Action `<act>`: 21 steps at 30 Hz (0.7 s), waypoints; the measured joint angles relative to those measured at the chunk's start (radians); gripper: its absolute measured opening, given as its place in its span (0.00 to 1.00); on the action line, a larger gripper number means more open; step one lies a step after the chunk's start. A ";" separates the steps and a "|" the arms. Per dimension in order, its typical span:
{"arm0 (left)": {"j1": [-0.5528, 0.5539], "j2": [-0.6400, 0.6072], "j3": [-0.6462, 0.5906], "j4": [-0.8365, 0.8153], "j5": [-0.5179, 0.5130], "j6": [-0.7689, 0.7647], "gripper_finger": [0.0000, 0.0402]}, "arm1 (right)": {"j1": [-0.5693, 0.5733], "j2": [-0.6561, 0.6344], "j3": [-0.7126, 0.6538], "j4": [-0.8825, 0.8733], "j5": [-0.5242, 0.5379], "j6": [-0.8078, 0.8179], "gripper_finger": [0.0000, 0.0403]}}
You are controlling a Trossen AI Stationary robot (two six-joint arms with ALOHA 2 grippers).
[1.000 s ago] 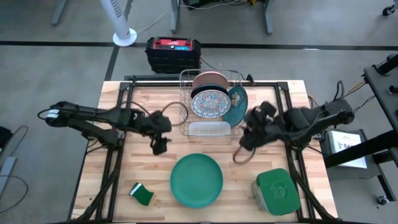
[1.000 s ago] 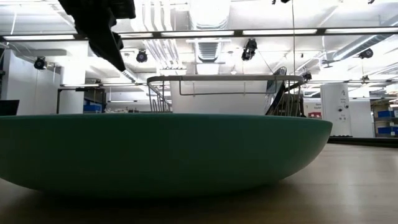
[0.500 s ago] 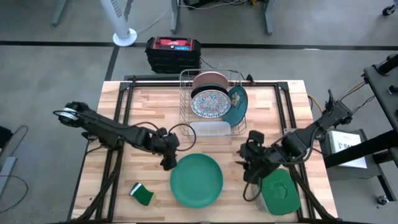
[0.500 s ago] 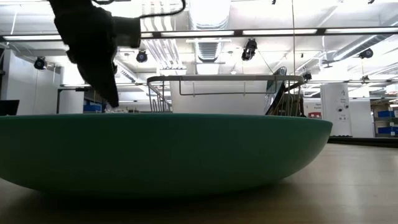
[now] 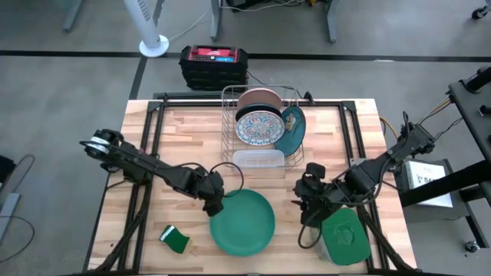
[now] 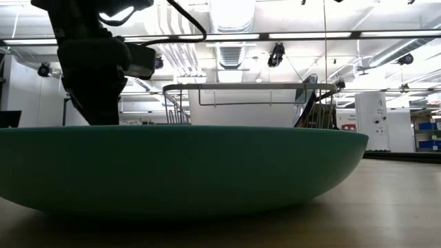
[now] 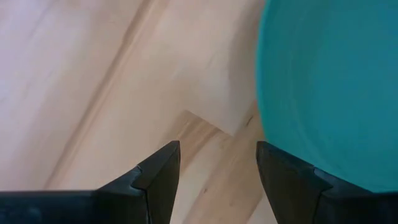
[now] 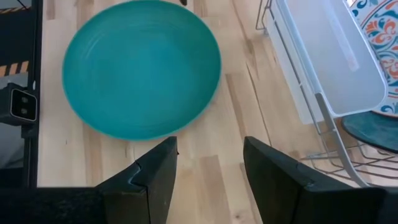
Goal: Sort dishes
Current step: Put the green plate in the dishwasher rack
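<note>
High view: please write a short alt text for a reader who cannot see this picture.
Seen from above, the left gripper reaches the edge of a bright teal-green plate lying flat on the wooden table. Four other plates stand in the wire rack behind it, and the right gripper hovers beside a green-lidded container.

The bright teal-green plate (image 5: 242, 221) lies flat on the table, in front of the dish rack (image 5: 263, 126). Four plates stand on edge inside the rack: salmon-pink plate (image 5: 259, 100) rearmost, black plate next, ornamented white plate (image 5: 260, 127) before it, dark teal plate (image 5: 292, 130) alongside.
</note>
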 joint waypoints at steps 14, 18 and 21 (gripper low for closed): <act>-0.034 -0.004 0.049 0.031 0.033 0.008 0.51 | 0.000 0.000 -0.002 -0.001 0.000 0.000 0.45; -0.034 0.011 0.048 0.030 0.021 -0.029 0.55 | -0.001 0.000 -0.004 -0.001 0.000 -0.003 0.45; -0.034 0.017 0.048 0.029 0.020 -0.047 0.59 | -0.001 0.000 -0.004 -0.001 0.000 -0.004 0.46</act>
